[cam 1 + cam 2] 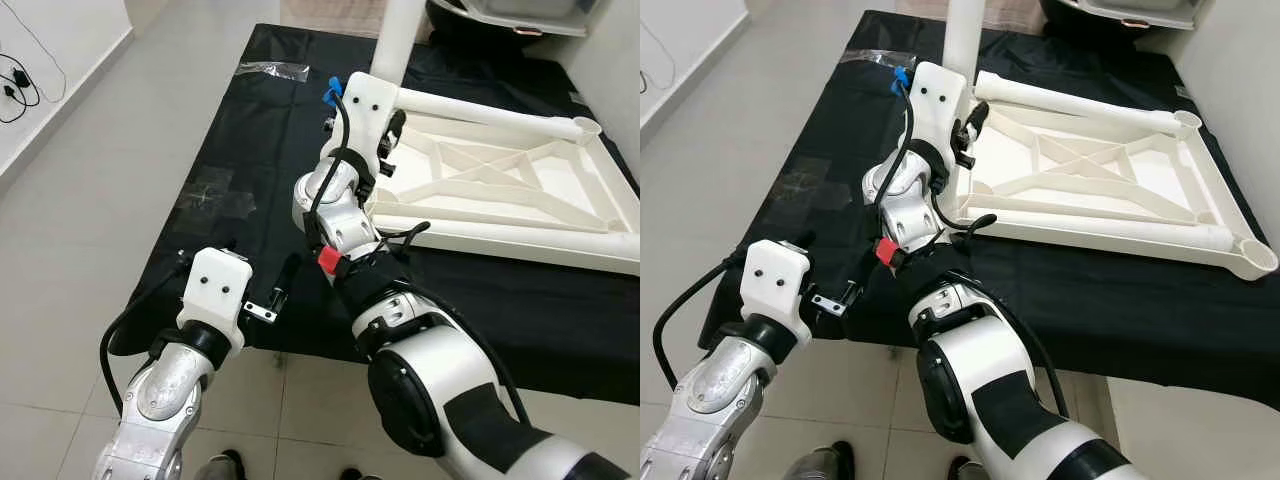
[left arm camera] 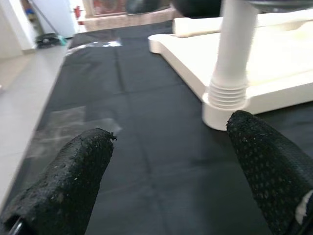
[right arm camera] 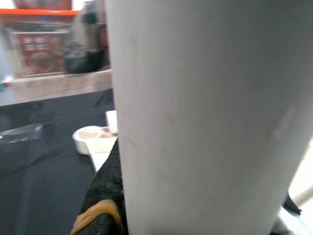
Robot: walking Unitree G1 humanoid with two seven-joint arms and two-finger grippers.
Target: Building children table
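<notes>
Here, a white children's table top (image 1: 500, 185) is seen lying upside down on a black cloth (image 1: 250, 170) spread over a raised work surface, its ribbed underside facing up. At the corner of the frame nearest the robot, a white table leg (image 1: 965, 35) is stood upright in its socket, and in the left wrist view (image 2: 234, 54) its threaded end is shown seated in the round corner fitting. The right gripper (image 1: 390, 140) is held against this leg just above the frame; in the right wrist view the leg (image 3: 205, 117) is pressed close to the camera with a black finger (image 3: 105, 196) lying against its side, so the fingers are taken to be clamped around it. The left gripper (image 1: 280, 290) is held low over the near edge of the cloth, well apart from the table, with its two black fingers (image 2: 73, 181) spread wide and nothing between them. A clear plastic bag (image 1: 272, 70) is seen lying on the far part of the cloth, and patches of clear tape (image 1: 215, 195) are stuck to the cloth on the robot's left side.
</notes>
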